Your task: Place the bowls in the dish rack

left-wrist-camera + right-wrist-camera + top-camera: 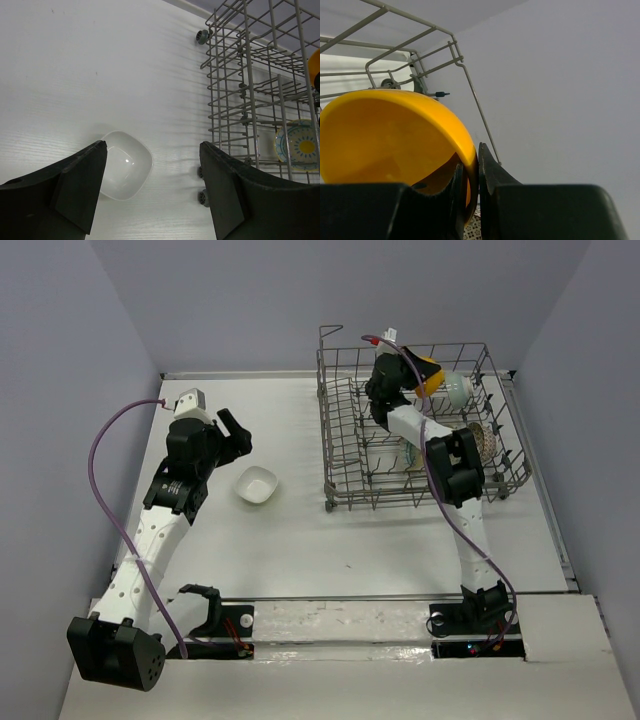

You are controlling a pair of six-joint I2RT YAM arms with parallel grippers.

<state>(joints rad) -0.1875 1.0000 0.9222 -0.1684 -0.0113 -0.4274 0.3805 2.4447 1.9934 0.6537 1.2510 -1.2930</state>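
On the white table top (350, 550), toward its far right, stands the large rectangular grey wire dish rack (400, 502) with upright tines and tall sides. The right arm reaches up and over into the rack's far right corner. The left arm stretches across the bare left half of the table.

Inside the rack, a pale teal bowl (456, 390) sits at the far right, a brown-speckled bowl (487, 445) leans at the right side, and a blue-rimmed bowl with a yellow flower (300, 145) stands on edge between tines. The right gripper (410, 368) has its two fingers pressed together on the rim of a round orange-yellow bowl (430, 380). It holds that bowl tilted on edge among the far wires, just beside the teal bowl. The right wrist view shows the rim pinched between the fingertips.

Only one bowl lies outside the rack: a small white squarish ceramic bowl (256, 485), upright on the table, well apart from the rack's left side. The left gripper (238, 435) hangs just beyond it with its fingers spread wide and holding nothing.

From that gripper the white bowl lies a little toward the arm bases. In the left wrist view it sits off centre, half under one finger rather than midway between the two. The left arm is clearly the nearer one. Picking this bowl up probably calls for shifting sideways so one finger clears the rim before descending.
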